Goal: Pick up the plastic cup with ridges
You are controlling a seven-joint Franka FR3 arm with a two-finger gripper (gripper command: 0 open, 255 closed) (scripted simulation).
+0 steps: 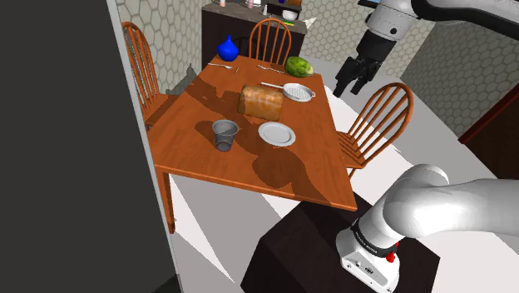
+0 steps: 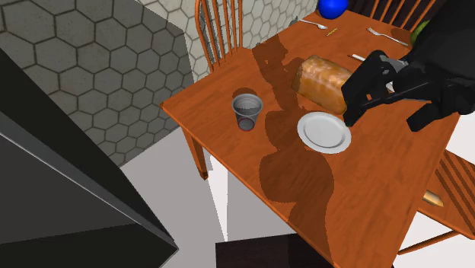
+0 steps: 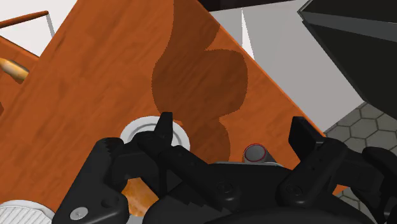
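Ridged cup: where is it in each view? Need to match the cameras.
Shoulder view: grey cup left of centre, just left of the plate.
Second exterior view: cup near centre, left of the plate.
Wrist view: cup peeks over the gripper body, between its open fingers, untouched.
Shared landmark: the plate beside the cup.

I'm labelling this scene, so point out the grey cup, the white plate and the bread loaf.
grey cup (image 1: 225, 138), shoulder view, on its side wall.
white plate (image 1: 276, 133), shoulder view, its centre.
bread loaf (image 1: 261, 102), shoulder view, its front face.
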